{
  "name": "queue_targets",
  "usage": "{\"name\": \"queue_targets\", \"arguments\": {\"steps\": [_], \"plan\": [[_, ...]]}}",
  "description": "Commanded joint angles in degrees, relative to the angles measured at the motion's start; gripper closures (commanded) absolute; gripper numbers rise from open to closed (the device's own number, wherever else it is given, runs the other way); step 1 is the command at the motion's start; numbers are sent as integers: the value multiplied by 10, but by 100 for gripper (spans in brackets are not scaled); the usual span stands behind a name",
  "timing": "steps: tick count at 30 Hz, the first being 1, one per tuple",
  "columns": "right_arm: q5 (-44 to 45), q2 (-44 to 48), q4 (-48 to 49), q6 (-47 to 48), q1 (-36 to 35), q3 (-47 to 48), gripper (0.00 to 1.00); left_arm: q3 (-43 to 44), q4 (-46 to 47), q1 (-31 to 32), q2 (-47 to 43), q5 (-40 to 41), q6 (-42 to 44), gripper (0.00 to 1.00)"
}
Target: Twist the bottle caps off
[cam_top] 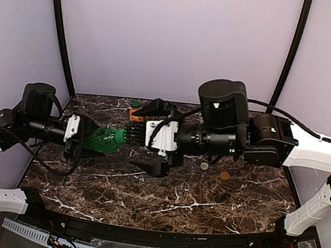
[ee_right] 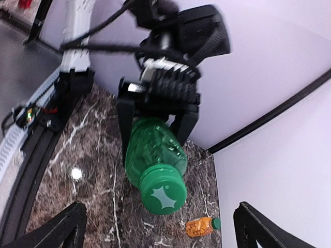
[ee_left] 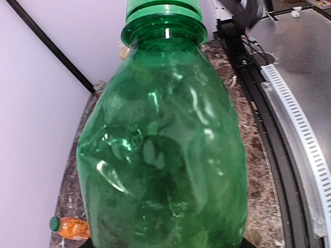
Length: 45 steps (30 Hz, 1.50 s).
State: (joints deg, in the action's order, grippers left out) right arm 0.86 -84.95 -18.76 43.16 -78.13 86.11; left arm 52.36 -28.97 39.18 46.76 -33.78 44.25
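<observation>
My left gripper (cam_top: 84, 140) is shut on the body of an all-green bottle (cam_top: 105, 140), which it holds level above the table with the neck pointing right. The bottle's green cap (ee_right: 163, 195) is on the neck and faces my right gripper (cam_top: 138, 139). That gripper stands open, its fingers (ee_right: 67, 227) spread wide on either side of the cap without touching it. In the left wrist view the green bottle (ee_left: 163, 150) fills the frame and hides my left fingers. A short orange bottle (cam_top: 136, 112) with a green cap lies on the table at the back.
The dark marble table (cam_top: 163, 195) has purple walls close behind and at both sides. Two loose caps lie on it under my right arm, a pale cap (cam_top: 204, 165) and a brown cap (cam_top: 225, 175). The orange bottle (ee_right: 201, 226) lies near the wall.
</observation>
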Motion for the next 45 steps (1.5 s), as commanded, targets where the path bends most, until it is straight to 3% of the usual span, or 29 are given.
{"name": "queue_targets", "arguments": {"steps": [1,5,8,11,18,30,37,39,45], "plan": [[-18,46,110,-178,23,-7,2,-33,163,3,-14,115,-10,93],[7,33,136,-392,65,13,2,-71,301,3,-14,257,21,92],[72,16,124,-608,105,30,4,-94,348,3,-11,302,74,92],[52,1,119,-717,128,36,13,-110,385,3,-8,346,114,93],[6,-63,102,-758,129,98,18,-134,405,3,-8,372,179,94],[-6,-128,89,-773,134,134,32,-136,404,3,-10,354,181,94],[-36,-147,56,-779,134,145,34,-136,403,3,-10,351,186,94],[-35,-142,52,-781,134,138,40,-135,402,3,-11,350,186,94],[-37,-128,52,-789,135,120,70,-134,404,3,-10,349,189,94]]}}
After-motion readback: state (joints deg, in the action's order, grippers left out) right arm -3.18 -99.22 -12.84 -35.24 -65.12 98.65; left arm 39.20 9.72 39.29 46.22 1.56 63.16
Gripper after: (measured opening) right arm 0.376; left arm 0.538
